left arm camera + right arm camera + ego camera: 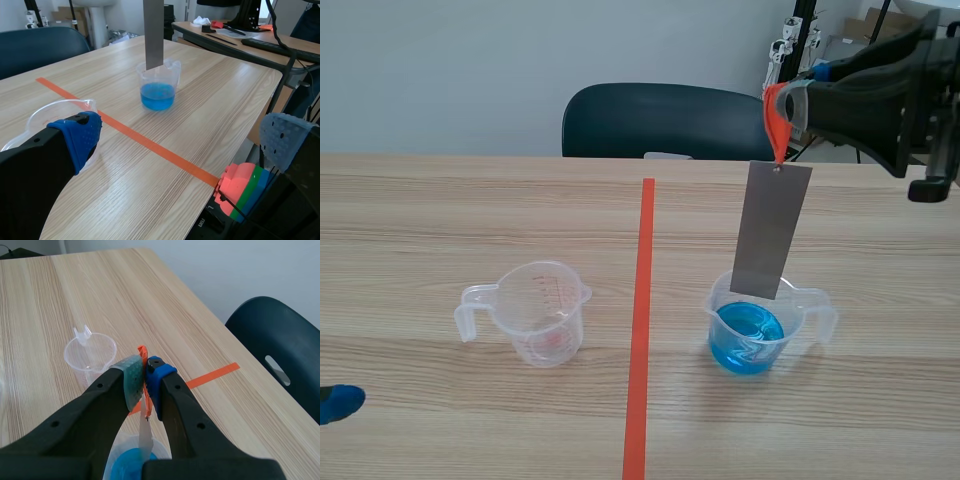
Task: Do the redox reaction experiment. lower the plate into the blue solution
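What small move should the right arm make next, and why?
Probably ease the right gripper straight down. It is shut on the orange loop, the grey plate hangs upright over the beaker, and its lower edge appears near the rim, not yet in the blue solution.

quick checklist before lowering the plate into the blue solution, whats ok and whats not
1. Grip: right gripper shut on the orange loop carrying the plate: ok.
2. Plate hangs nearly upright: ok.
3. Plate's lower edge sits over the beaker mouth, above the blue solution: ok.
4. Beaker upright on the table: ok.
5. Left gripper open, away from it, by the empty beaker: ok.
6. Plate clears the beaker wall on the way down: cannot tell.
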Available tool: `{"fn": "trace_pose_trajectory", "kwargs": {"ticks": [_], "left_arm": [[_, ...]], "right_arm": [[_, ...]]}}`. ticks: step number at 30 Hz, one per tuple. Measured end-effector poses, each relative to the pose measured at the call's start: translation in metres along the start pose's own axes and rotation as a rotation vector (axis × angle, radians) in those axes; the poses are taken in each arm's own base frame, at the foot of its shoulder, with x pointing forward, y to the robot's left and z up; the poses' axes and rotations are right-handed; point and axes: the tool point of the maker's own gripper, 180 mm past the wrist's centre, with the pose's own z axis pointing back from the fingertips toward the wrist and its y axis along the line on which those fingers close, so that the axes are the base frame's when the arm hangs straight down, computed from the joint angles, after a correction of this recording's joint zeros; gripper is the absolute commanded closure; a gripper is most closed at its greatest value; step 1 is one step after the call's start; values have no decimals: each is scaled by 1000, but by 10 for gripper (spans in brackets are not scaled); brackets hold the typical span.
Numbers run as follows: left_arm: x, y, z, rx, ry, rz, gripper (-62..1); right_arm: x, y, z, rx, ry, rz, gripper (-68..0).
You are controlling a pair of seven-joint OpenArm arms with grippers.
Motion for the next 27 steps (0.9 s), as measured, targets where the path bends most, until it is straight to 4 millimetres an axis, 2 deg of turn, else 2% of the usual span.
{"fn": "trace_pose_trajectory", "kwargs": {"ticks": [8, 14, 19, 27], "left_arm": [[1, 3, 2, 33, -5, -30, -623], [2, -2, 5, 43, -11, -18, -623], [3, -3, 7, 89, -28, -36, -623], [4, -16, 7, 105, -55, -41, -623]], "right_arm": [[-5, 4, -5, 0, 0, -1, -2], [-10, 9, -8, 3, 2, -3, -2], [-16, 5, -8, -12, 13, -12, -2], [-28, -1, -10, -42, 21, -25, -2]]}}
